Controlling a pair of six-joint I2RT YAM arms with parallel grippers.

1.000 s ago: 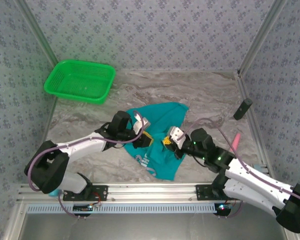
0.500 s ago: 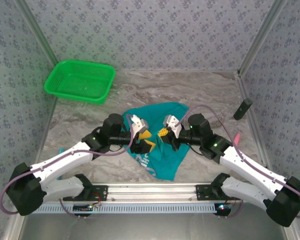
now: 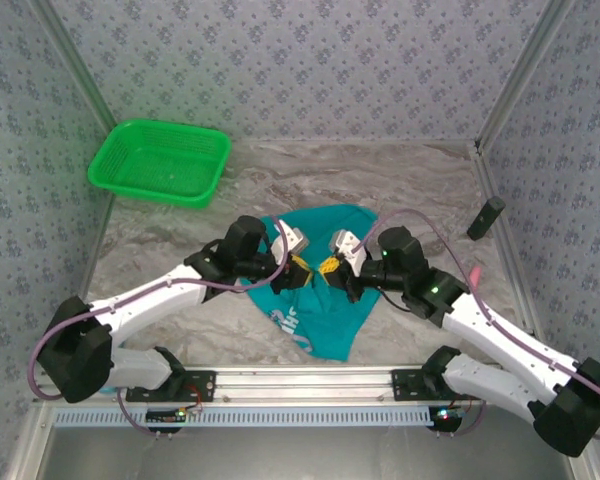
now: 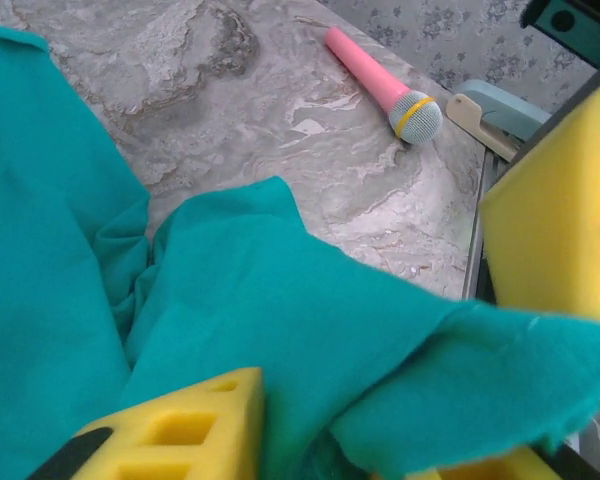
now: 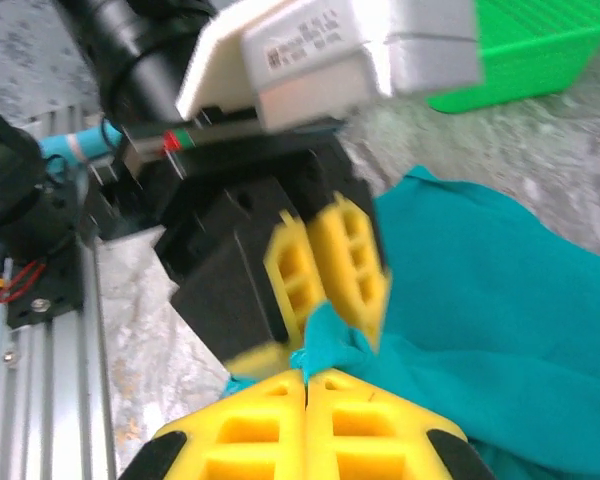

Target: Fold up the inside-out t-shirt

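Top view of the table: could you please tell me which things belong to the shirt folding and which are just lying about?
Job in hand: teal t-shirt; left gripper and right gripper, the right one pinching it, the left one closing on it.

Lying about: green basket; pink microphone; black block by the right wall.

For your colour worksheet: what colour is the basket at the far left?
Bright green; the basket shows best in the top external view.
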